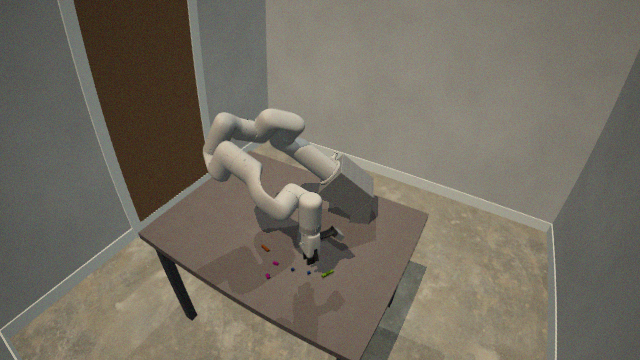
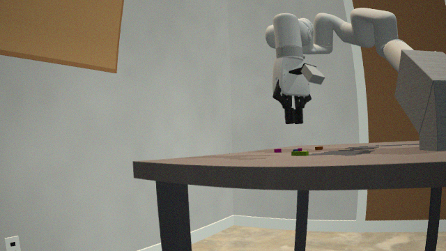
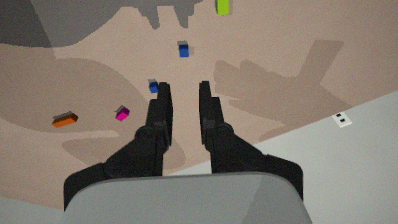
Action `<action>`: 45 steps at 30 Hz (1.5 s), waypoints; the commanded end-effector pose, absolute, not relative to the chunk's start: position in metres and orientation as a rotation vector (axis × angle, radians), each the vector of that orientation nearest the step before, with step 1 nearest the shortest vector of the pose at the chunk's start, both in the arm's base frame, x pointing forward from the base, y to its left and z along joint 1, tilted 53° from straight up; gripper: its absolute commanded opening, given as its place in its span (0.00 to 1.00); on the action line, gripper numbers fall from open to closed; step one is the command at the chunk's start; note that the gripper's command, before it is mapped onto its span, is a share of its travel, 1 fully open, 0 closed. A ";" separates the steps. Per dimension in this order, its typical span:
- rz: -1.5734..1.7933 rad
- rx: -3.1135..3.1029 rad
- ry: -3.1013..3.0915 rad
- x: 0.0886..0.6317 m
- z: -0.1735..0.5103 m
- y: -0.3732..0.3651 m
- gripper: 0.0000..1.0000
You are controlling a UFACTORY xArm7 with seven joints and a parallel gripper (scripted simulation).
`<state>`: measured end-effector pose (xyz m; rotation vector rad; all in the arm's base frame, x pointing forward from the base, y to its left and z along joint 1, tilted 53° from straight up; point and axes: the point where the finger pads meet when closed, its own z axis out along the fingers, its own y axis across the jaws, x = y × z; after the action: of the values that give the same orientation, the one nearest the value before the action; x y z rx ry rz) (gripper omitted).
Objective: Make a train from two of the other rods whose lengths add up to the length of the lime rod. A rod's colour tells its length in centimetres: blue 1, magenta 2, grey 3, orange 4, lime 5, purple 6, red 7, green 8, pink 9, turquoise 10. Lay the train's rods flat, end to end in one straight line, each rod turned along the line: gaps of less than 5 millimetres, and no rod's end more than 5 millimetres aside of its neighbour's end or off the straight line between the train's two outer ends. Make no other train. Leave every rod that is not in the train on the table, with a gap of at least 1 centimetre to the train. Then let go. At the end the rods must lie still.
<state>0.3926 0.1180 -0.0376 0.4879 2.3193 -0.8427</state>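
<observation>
Grey walls and a brown door panel frame a brown desk (image 1: 210,235) on dark legs, with the rods scattered low in the middle of the top view. Well above them hangs the claw (image 2: 293,120), its fingers only partly spread and nothing between them — it holds no rod. Near the top edge of the wrist view lies the lime rod (image 3: 222,6); below it sit two blue rods, one (image 3: 183,50) out ahead of the fingers and the other (image 3: 153,87) just beside the left fingertip in the picture. Further to the lower left lie a magenta rod (image 3: 122,113) and the orange rod (image 3: 65,119); a second magenta rod (image 1: 268,275) shows in the top view. No train is laid yet: orange and any blue are well apart. My worry is the tiny blue pieces — a descent slightly off centre could knock one aside or tip it, and a narrow spread leaves little margin. Carrying orange in could also nudge the spare blue within the forbidden gap.
</observation>
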 end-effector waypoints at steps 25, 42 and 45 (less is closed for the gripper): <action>-0.840 0.487 2.320 0.387 -0.029 0.128 1.00; -0.932 0.248 2.399 0.395 -0.010 0.110 1.00; -0.970 0.143 2.426 0.398 -0.002 0.102 1.00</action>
<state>0.3954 0.1068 -0.0106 0.2620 2.3879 -0.9369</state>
